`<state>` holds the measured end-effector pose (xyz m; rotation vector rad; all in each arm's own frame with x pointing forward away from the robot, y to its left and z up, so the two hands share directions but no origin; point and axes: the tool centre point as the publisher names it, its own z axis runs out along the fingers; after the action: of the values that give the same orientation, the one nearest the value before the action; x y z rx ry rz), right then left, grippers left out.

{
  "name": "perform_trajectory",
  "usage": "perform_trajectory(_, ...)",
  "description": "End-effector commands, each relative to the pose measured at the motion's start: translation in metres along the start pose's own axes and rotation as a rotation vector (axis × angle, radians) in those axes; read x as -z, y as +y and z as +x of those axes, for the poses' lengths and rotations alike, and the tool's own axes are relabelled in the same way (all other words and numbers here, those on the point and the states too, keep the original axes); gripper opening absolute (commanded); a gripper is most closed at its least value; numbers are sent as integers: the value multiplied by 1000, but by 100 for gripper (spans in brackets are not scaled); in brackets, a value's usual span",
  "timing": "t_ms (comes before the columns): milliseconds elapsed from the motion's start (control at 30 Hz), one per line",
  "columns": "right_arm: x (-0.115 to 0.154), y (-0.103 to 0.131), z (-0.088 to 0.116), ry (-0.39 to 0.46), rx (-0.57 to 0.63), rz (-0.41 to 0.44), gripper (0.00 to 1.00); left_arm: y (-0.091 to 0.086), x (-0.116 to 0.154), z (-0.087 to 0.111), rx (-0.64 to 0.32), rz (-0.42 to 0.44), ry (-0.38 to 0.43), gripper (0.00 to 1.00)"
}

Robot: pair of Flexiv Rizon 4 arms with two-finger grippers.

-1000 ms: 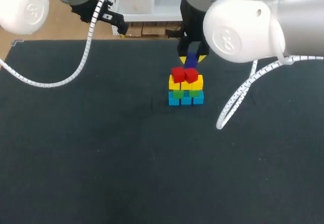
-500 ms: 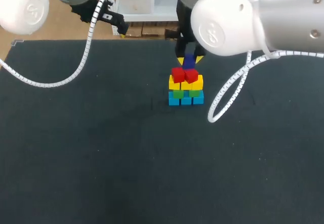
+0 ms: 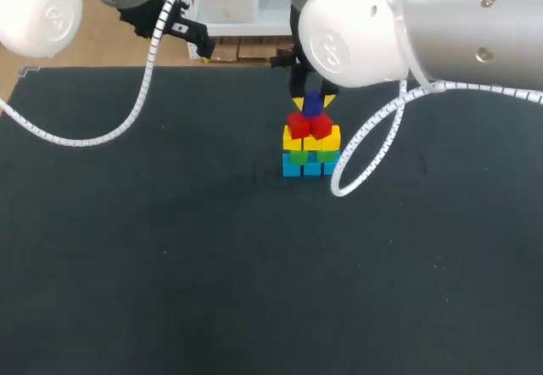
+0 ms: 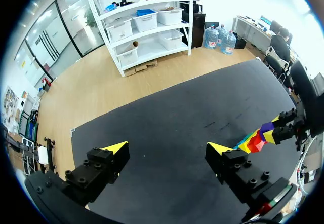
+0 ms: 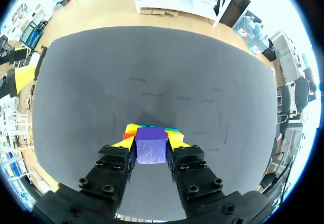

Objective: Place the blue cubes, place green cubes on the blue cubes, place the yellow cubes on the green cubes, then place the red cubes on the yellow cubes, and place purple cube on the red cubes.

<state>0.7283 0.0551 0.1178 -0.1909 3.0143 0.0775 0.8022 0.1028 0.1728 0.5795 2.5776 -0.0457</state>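
On the dark, matte table (image 3: 170, 265), toward its far edge, my stack of smooth, sharp-edged cubes stands upright. The blue cubes (image 3: 311, 168) form the base, a row running side to side across the head view. The green cubes (image 3: 299, 158) lie on them, the yellow cubes (image 3: 331, 140) above, and two red cubes (image 3: 299, 125) on top. My right gripper (image 5: 151, 143) points down over the stack, its yellow-tipped fingers clamped on opposite faces of the purple cube (image 5: 151, 148). The cube sits square between them, directly above the red cubes; I cannot tell whether it touches them. My left gripper (image 4: 167, 149) hangs well apart near the table's far edge, fingers spread wide with nothing between them.
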Motion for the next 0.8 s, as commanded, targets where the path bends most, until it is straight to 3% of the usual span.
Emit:
perform_trajectory(33, -2, 1, -2, 11, -1, 4, 3, 0, 1, 1, 0, 0, -1, 100)
perform_trajectory(167, -3, -3, 0, 16, -19, 20, 8, 0, 1, 1, 0, 0, -1, 100)
perform_trajectory(800, 2, -5, 9, 2, -22, 16, 8, 0, 1, 1, 0, 0, -1, 100)
